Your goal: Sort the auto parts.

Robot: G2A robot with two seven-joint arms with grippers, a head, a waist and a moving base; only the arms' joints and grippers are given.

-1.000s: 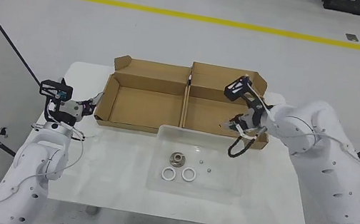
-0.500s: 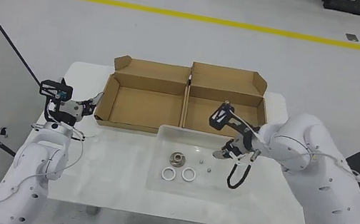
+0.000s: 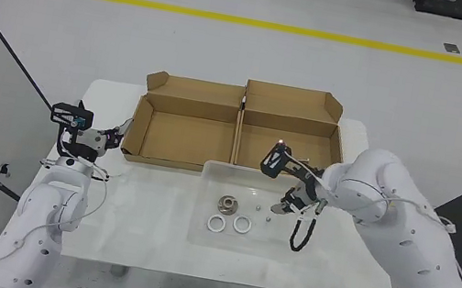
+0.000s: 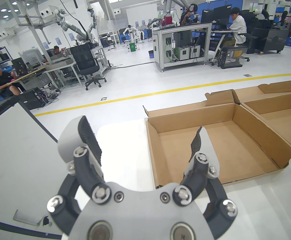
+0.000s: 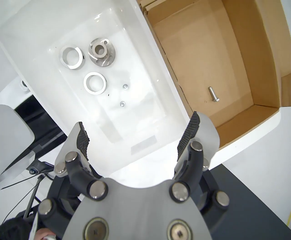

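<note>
Right gripper (image 5: 138,129): fingers apart, empty, above the clear tray (image 5: 113,29).
Tray contents: flanged hub (image 5: 101,52), 2 rings (image 5: 71,57), 2 small fasteners (image 5: 125,86).
Right box (image 5: 227,45): 1 bolt (image 5: 213,94) inside.
Left gripper (image 4: 141,134): fingers apart, empty, beside the left box (image 4: 216,145).

Both arms carry glossy white rounded shells: left arm (image 3: 47,209), right arm (image 3: 405,212). A black cable (image 3: 297,235) loops at the right wrist. Left gripper (image 4: 141,127) and right gripper (image 5: 136,119) match: silver base plate, black curved links, round silver screws (image 5: 97,188), black ribbed pads (image 5: 188,131).
</note>
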